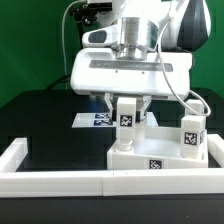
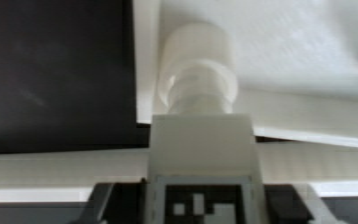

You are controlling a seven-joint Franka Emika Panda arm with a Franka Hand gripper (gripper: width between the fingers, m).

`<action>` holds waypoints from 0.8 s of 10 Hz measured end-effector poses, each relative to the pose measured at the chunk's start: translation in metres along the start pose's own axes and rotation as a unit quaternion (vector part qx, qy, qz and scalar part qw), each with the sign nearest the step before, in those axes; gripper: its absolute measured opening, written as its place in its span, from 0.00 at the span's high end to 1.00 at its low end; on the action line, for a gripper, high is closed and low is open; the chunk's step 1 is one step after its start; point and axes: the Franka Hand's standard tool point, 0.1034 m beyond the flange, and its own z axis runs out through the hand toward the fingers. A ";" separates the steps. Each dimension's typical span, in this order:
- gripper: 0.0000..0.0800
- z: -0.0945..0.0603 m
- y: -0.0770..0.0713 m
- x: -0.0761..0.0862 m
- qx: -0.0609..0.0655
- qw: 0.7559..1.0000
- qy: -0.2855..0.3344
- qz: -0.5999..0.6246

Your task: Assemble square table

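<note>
Upright, hand (image 1: 127,108) grips a leg (image 1: 126,120) over the tabletop (image 1: 155,160)

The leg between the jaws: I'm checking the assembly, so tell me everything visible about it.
The leg is a small white block, plastic by its look, with a black-and-white tag on its face. It stands upright between the robot's jaws, over the white square slab. The wrist view shows its rounded end pointing at the slab. Whether it touches is unclear.
</note>
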 end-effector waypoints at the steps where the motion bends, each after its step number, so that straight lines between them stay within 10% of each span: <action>1: 0.64 0.004 0.002 -0.004 -0.002 1.000 -0.005 0.000; 8: 0.64 0.011 0.003 -0.011 -0.003 1.000 -0.015 0.002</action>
